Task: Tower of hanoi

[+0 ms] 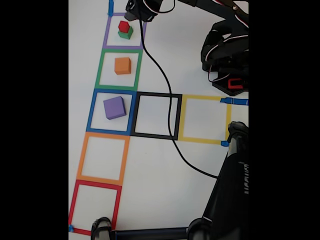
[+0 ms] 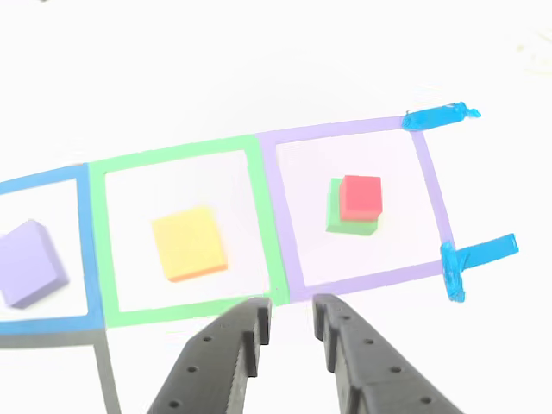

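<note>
On the table (image 1: pixel 200 165), four cubes: red cube (image 2: pixel 360 197) atop green cube (image 2: pixel 336 217), orange cube (image 2: pixel 190 243), purple cube (image 2: pixel 30 263); fingers (image 2: pixel 216 362) slightly apart, empty.

**Cubes lined up in the taped column**

Red cube (image 1: pixel 124 26) sits on the green cube (image 1: pixel 126 33) inside the purple square (image 1: pixel 106 37). Orange cube (image 1: pixel 122 65) holds the green square (image 1: pixel 99 70), purple cube (image 1: pixel 114 107) the blue square (image 1: pixel 91 111). A black cable (image 1: pixel 155 70) snakes down the white worktop (image 1: pixel 165 200).

Lab bench – white table (image 1: pixel 200 60), taped squares (image 1: pixel 155 115)
</note>
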Tool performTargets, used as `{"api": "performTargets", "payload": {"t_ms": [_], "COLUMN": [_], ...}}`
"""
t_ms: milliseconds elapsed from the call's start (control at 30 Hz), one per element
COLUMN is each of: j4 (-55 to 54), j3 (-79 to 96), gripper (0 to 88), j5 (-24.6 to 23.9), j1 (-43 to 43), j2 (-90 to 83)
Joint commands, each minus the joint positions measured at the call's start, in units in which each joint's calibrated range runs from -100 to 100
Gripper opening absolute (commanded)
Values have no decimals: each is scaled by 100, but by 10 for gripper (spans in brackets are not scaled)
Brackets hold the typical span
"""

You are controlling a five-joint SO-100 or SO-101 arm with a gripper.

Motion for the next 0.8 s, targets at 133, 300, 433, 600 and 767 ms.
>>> {"api": "performTargets", "payload": {"t_ms": [133, 300, 433, 600, 767], "j4": [1899, 2465, 2595, 2392, 1146], "j3": [-2489, -3035, -3071, -2344, -326], "gripper": [11, 11, 11, 38, 171], "j5": [0, 0, 0, 0, 0], "j1": [-1008, -1123, -1171, -1219, -1248], "j2": [-195, -187, -219, -469, -1317]}}
